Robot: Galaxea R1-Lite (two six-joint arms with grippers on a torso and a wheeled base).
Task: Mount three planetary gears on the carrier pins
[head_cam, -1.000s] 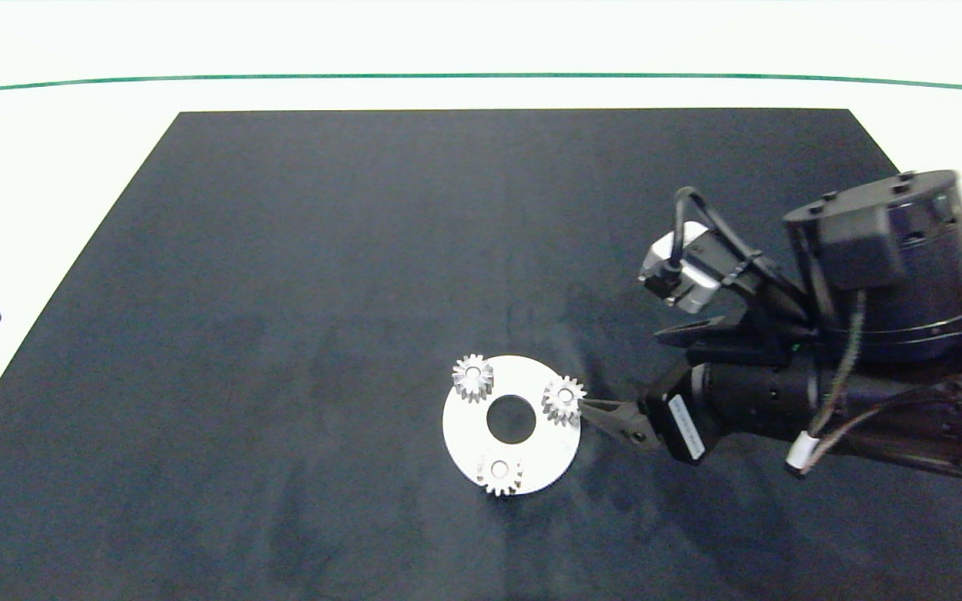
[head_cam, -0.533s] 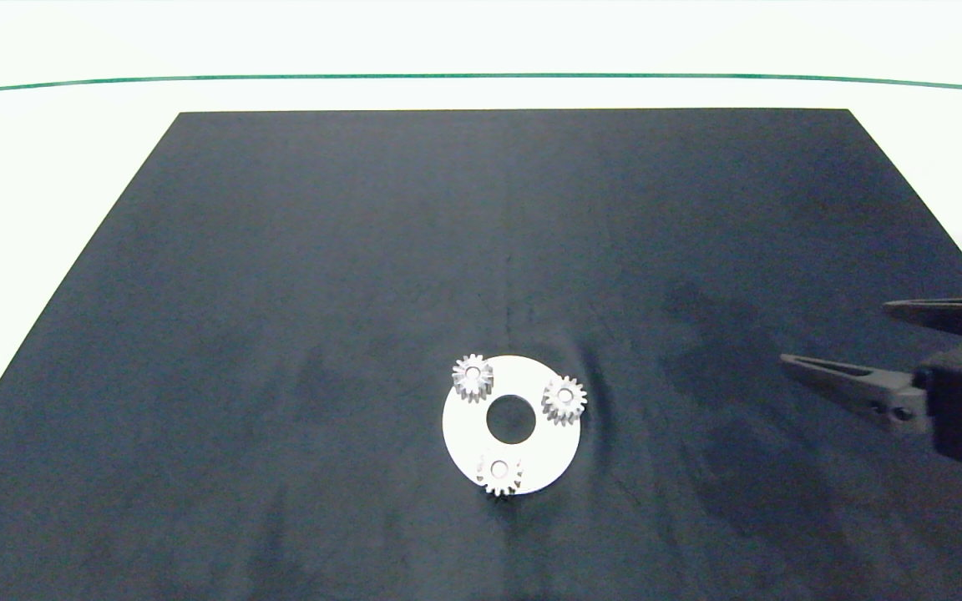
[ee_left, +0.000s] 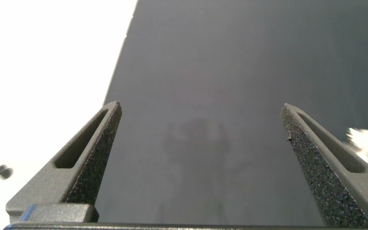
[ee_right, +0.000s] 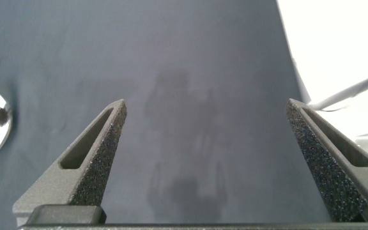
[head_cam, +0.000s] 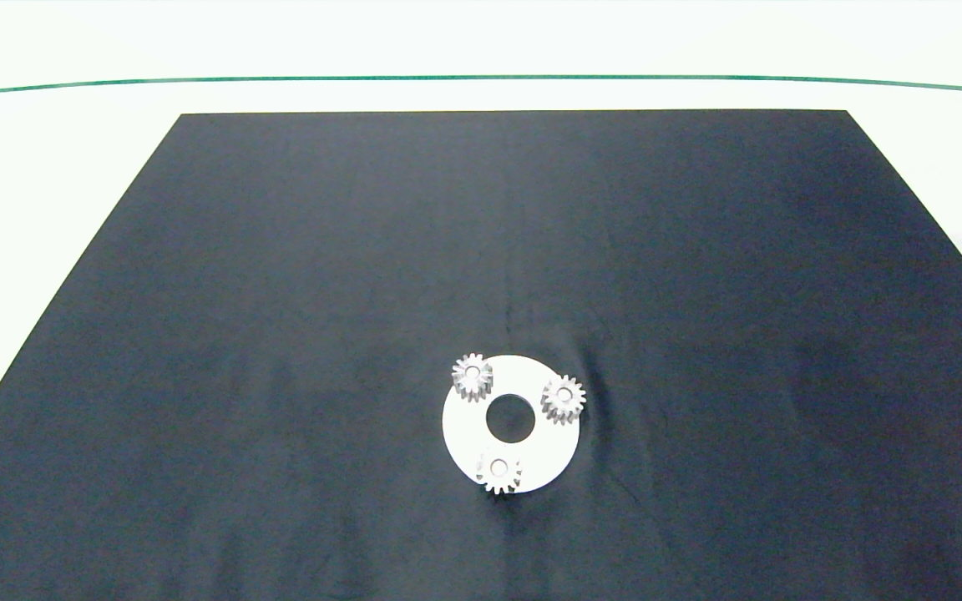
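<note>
While apart: planetary gears [head_cam: 564, 400], right pincer [ee_right: 206, 121].

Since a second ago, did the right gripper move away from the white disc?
Yes. It was beside the white disc in the head view; it has since withdrawn rightward, out of that view.

The right pincer [ee_right: 203, 160], which a second ago had its tips beside the right-hand gear [head_cam: 564, 400], has withdrawn rightward out of the overhead view, its fingers now spread wide.
</note>
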